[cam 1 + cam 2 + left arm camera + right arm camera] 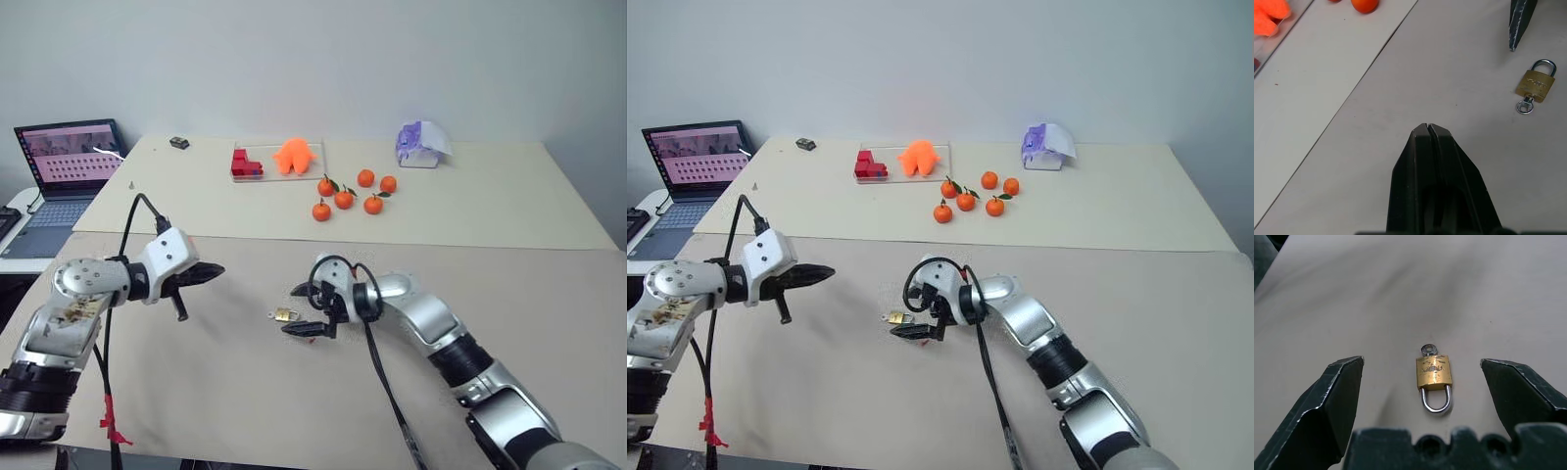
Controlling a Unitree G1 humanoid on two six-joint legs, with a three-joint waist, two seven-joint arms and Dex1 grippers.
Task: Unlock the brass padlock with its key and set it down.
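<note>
Between the spread right hand [1420, 382] fingers, the brass padlock [1434, 372] hides the key [1428, 349] blade.

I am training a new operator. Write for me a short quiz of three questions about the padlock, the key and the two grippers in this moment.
1. True or false: the brass padlock lies flat on the table.
2. Which gripper is open around the padlock? A) left B) right
3. Fill in: the key sits in the padlock's ____.

Key:
1. True; nothing holds it.
2. B: the right gripper is open with a finger on each side of it; the left gripper is shut and apart from it.
3. Keyhole, opposite the shackle.
</note>
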